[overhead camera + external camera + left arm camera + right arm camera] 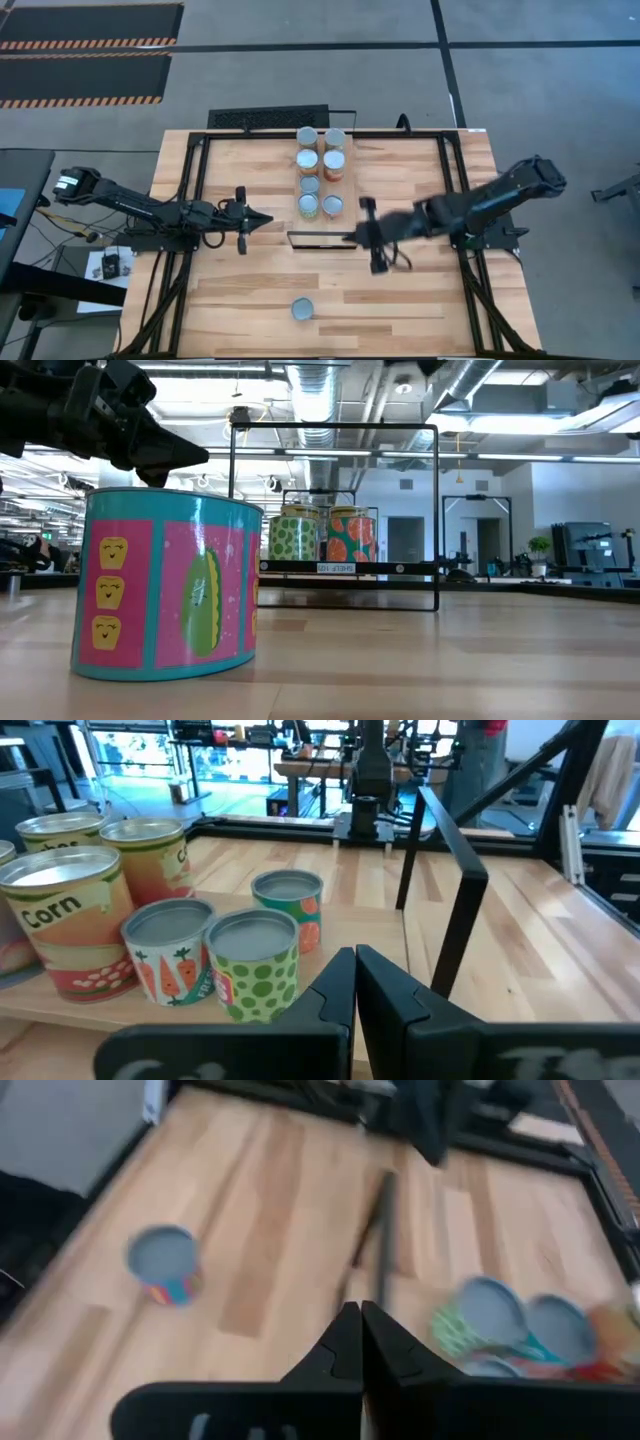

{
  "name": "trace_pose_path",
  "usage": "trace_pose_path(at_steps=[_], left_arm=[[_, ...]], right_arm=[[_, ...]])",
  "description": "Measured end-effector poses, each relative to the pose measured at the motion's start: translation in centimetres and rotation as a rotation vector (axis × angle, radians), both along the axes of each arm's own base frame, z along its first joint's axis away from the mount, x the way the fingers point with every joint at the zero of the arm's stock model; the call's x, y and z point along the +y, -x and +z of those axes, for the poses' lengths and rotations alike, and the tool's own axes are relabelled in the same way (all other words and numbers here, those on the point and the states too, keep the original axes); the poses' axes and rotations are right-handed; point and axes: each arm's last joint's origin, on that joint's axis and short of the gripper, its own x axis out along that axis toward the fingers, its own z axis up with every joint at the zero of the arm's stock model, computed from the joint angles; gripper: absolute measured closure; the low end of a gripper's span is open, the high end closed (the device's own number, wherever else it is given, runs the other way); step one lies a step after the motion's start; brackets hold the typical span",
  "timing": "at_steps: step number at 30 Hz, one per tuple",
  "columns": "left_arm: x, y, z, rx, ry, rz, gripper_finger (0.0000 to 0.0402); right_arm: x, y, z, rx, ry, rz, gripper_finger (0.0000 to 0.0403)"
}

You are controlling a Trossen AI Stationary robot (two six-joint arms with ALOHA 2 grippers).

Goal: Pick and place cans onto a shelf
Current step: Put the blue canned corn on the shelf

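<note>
R fingers [375,236] hanging pinched shut, empty, w/ lone can [302,309] well apart; L fingers [262,220] closed, waiting.

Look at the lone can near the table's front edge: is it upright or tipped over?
Upright. From above, the lone can shows only its round grey top, and the low view shows it standing flat on the tabletop, label vertical.

right claw [360,1342] closed | lone can [165,1266] on table [270,1230]
</note>
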Motion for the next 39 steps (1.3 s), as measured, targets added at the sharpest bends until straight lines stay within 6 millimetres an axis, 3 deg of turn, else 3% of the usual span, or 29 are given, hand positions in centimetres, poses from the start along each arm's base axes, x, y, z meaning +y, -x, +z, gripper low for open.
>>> trace_pose_path(at_steps=[7, 11, 15, 20, 24, 32, 39], left_arm=[[-0.1, 0.0, -0.1, 0.006, 0.007, -0.028, 0.0401], [-0.8, 0.0, 0.0, -0.004, 0.053, -0.14, 0.0401], [-2.9, 0.4, 0.6, -0.032, 0.074, -0.321, 0.0401], [-6.8, 0.8, 1.6, -0.034, 0.035, -0.47, 0.0401], [-10.2, 0.5, 2.2, 0.01, -0.026, -0.489, 0.0401], [-15.9, -2.3, 2.2, 0.127, -0.076, -0.562, 0.0401], [-19.6, -5.1, 1.1, 0.294, -0.131, -0.608, 0.0376]], right_arm=[[7.6, -0.5, -2.0, -0.08, -0.039, 0.087, 0.0398], [10.0, -0.6, -3.4, -0.088, -0.037, 0.086, 0.0395], [11.2, -0.1, -4.0, -0.082, -0.028, 0.053, 0.0397], [11.7, 0.4, -4.1, -0.086, -0.031, 0.029, 0.0397], [11.5, 0.4, -5.4, -0.121, -0.047, 0.031, 0.0399], [10.6, 1.2, -9.0, -0.179, -0.093, 0.023, 0.0398], [10.0, 1.3, -9.8, -0.182, -0.106, 0.007, 0.0394]])
